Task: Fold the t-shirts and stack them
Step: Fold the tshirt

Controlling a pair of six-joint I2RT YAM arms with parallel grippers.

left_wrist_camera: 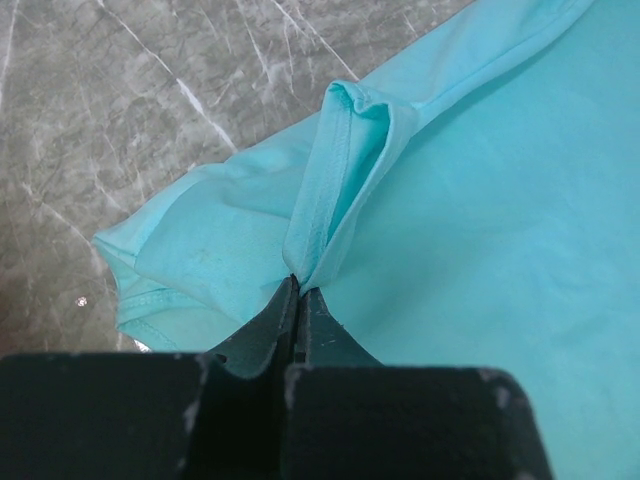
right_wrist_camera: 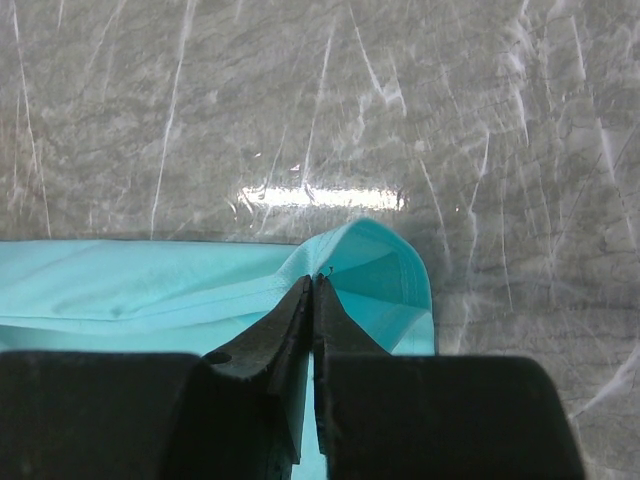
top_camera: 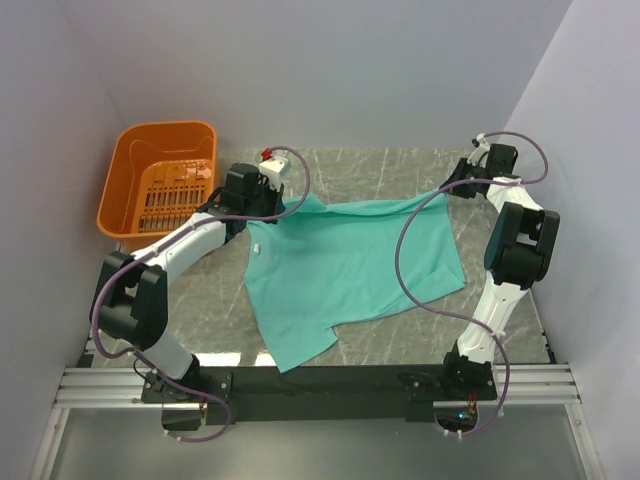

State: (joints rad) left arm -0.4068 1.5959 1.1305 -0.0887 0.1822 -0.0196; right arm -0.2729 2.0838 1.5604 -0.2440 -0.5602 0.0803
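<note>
A teal-green t-shirt [top_camera: 345, 262] lies spread on the grey marble table, its far edge stretched between my two grippers. My left gripper [top_camera: 290, 205] is shut on a pinched fold of the shirt's far left corner; the left wrist view shows the fold [left_wrist_camera: 335, 195] rising from the closed fingertips [left_wrist_camera: 298, 285]. My right gripper [top_camera: 447, 188] is shut on the shirt's far right corner; the right wrist view shows the hemmed corner [right_wrist_camera: 385, 275] curled around the closed tips [right_wrist_camera: 314, 280]. The near part of the shirt trails to the table's front.
An orange plastic basket [top_camera: 160, 185] stands at the back left, beside my left arm. Grey walls close in the table on the left, back and right. A black rail [top_camera: 320, 380] runs along the near edge.
</note>
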